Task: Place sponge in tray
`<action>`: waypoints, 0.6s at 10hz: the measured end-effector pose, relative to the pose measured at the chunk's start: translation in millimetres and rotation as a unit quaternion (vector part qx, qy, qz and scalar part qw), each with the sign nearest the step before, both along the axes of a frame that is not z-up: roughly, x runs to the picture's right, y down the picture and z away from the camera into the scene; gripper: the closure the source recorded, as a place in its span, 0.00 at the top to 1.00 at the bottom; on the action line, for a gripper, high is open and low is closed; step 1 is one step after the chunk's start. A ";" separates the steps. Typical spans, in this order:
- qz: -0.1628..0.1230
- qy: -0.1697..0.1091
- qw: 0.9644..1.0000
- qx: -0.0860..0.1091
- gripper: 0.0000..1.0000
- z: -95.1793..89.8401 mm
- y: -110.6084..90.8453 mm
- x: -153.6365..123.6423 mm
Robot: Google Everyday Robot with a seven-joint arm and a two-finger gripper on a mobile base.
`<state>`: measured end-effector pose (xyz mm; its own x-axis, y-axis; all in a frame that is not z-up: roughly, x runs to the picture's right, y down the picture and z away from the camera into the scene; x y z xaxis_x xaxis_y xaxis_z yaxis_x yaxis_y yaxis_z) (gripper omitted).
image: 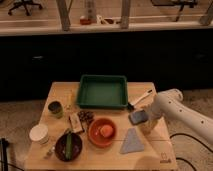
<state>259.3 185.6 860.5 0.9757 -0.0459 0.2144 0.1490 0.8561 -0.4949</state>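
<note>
Sponge (137, 116) sits at the tip of the gripper (144, 119), over the table (61, 95) just right of the orange bowl (101, 132) and near the tray (102, 105), not yet inside. Grasping it, carrying it over and releasing remain. Its long axis runs roughly left-right. Whether the jaws clamp it, I cannot tell.

Just one camera here; it sits high on the near side of the wooden table (60, 95), tilted down, facing across it toward a dark low wall (100, 52) and a lit room with office chairs (25, 5) behind; mid distance, so the whole tabletop fills the lower half, tray (102, 78) about centre; the arm (172, 105) enters from the picture's right, gripper (142, 120) at the sponge (136, 117), just off the tray's near right corner
</note>
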 end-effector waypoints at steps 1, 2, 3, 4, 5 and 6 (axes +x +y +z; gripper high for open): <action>-0.011 -0.008 1.000 -0.002 0.80 -0.1 -1.6 -6.4; -0.024 -0.016 1.000 -0.006 0.80 0.0 -1.6 -11.4; -0.033 -0.021 0.999 -0.010 0.80 -0.1 -1.4 -14.5; -0.040 -0.027 0.999 -0.013 0.80 2.1 -2.5 -17.9; -0.046 -0.031 0.998 -0.017 0.79 5.4 -3.1 -19.6; -0.050 -0.033 0.998 -0.020 0.73 7.0 -2.1 -19.7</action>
<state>239.6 183.5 867.5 0.9506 -0.1326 0.2807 0.2657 0.8153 -0.5144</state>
